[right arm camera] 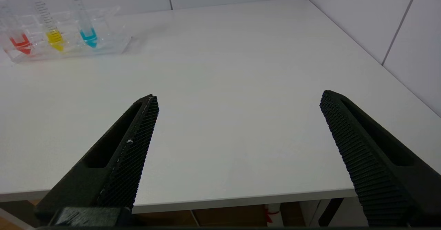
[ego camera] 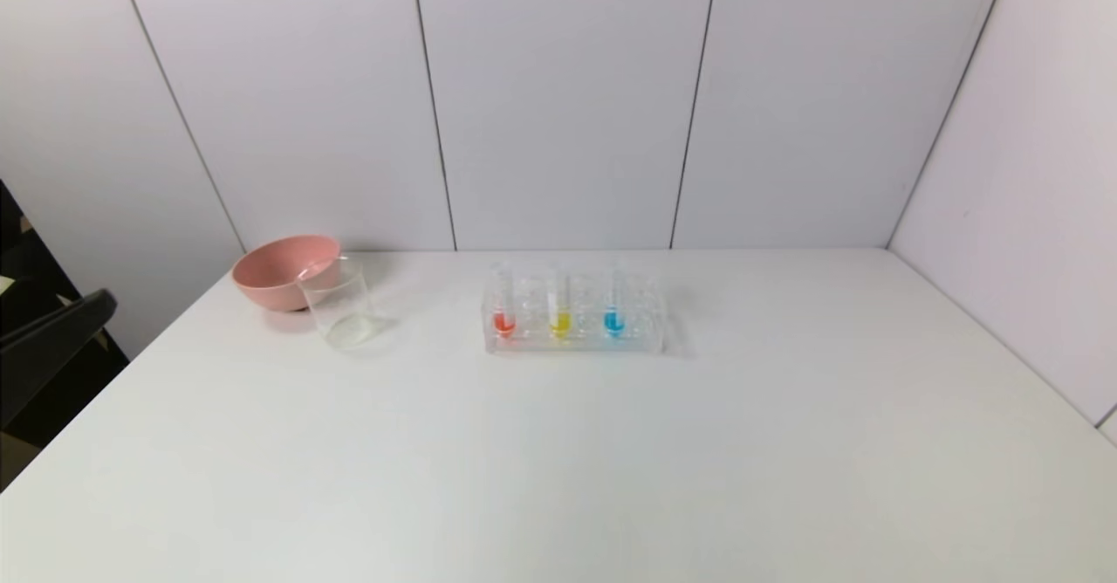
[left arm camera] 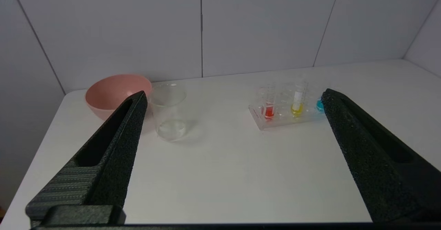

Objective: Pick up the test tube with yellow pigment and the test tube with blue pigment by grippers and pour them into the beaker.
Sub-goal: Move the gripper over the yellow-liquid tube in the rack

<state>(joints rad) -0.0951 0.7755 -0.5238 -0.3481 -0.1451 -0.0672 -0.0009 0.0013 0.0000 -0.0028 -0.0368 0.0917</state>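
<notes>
Sitting untouched in a clear rack (ego camera: 573, 321) at table (ego camera: 558, 461) centre-far: red-tipped tube (ego camera: 503, 311) left, test tube with yellow pigment (ego camera: 559, 308) in the middle, test tube with blue pigment (ego camera: 614, 307) right, all upright. Beaker (ego camera: 339, 304) stands well left of the rack, just in front of a pink bowl (ego camera: 281, 270), overlapping it in the head view; contact unclear. Left gripper (left arm camera: 234, 101) hangs off the table's near-left edge, fingers spread wide, holding nothing. Right gripper (right arm camera: 239, 101) is at the near-right edge, fingers also wide apart, empty, rack well away to its far left.
</notes>
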